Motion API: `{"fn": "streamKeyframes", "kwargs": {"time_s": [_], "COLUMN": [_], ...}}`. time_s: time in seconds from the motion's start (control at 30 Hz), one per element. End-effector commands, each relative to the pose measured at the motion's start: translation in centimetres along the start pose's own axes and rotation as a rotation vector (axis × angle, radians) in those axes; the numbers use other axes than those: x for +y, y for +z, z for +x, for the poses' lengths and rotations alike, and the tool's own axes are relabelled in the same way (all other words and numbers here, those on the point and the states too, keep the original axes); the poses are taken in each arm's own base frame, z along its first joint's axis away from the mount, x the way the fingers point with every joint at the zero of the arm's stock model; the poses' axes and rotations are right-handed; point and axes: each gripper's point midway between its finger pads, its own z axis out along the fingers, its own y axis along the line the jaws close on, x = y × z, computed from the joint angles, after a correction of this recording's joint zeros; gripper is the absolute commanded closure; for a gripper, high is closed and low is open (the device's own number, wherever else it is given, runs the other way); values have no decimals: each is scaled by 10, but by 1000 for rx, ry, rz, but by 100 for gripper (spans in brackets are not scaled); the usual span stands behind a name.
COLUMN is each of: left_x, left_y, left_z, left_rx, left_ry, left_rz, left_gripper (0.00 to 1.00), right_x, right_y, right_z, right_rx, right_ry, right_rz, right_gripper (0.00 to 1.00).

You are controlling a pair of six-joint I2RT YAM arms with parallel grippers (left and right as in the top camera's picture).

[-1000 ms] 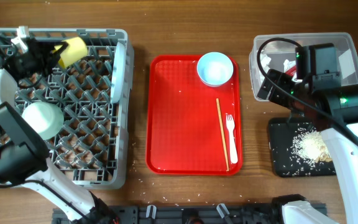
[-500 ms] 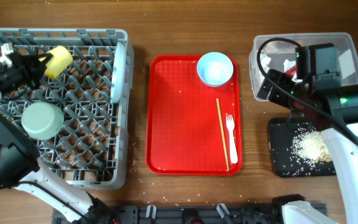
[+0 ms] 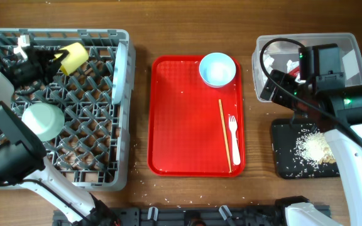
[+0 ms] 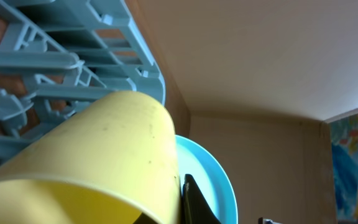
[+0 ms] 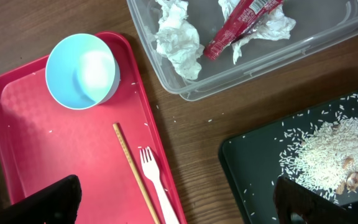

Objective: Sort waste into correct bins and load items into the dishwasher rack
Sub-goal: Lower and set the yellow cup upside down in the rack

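Observation:
The grey dishwasher rack (image 3: pixel 87 144) fills the left. My left gripper (image 3: pixel 54 59) is shut on the yellow cup (image 3: pixel 73 56), which lies on its side over the rack's back row. In the left wrist view the cup (image 4: pixel 104 155) fills the lower left of the frame beside a black finger, and a pale blue round rim (image 4: pixel 213 180) shows behind it. One pale bowl (image 3: pixel 43 119) sits in the rack. A blue bowl (image 3: pixel 217 69), the chopstick (image 3: pixel 224 135) and the white fork (image 3: pixel 233 138) lie on the red tray (image 3: pixel 181 125). My right gripper (image 5: pixel 176 205) is open and empty above the table.
The clear tub (image 3: pixel 351 47) at the back right holds crumpled tissue (image 5: pixel 179 40) and the red sachet (image 5: pixel 241 22). The black tray (image 3: pixel 288 157) below it holds rice (image 3: pixel 313 147). Loose rice grains lie scattered on the table and the red tray.
My left gripper carried the yellow cup left, then back right along the rack's back row. The right arm has not moved.

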Motion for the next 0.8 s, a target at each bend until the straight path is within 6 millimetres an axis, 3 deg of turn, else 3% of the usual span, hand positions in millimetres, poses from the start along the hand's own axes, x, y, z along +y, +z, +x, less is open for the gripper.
{"fn": "streamKeyframes", "kwargs": {"time_s": [0.0, 0.3, 0.53, 0.63, 0.77], "left_x": [33, 77, 120, 122, 113], "left_y": [-11, -39, -70, -72, -75], "left_z": [-7, -12, -11, -10, -10], "left_rx": [-53, -136, -199, -203, -211], "left_ry": [-29, -126, -194, -197, -184], "left_rz": [-123, -350, -600, -619, -618], "left_gripper": [96, 96, 76, 74, 79], "right_x": [-2, -2, -2, -2, -2], "right_y": [-2, -2, -2, -2, -2], "right_z": [-3, -3, -3, -3, -3], "right_rx": [-17, -17, -17, -17, -17], "right_ry": [-10, -10, -9, -10, -10], "right_rz": [7, 7, 7, 7, 7], "right_gripper": [0, 0, 0, 0, 0]}}
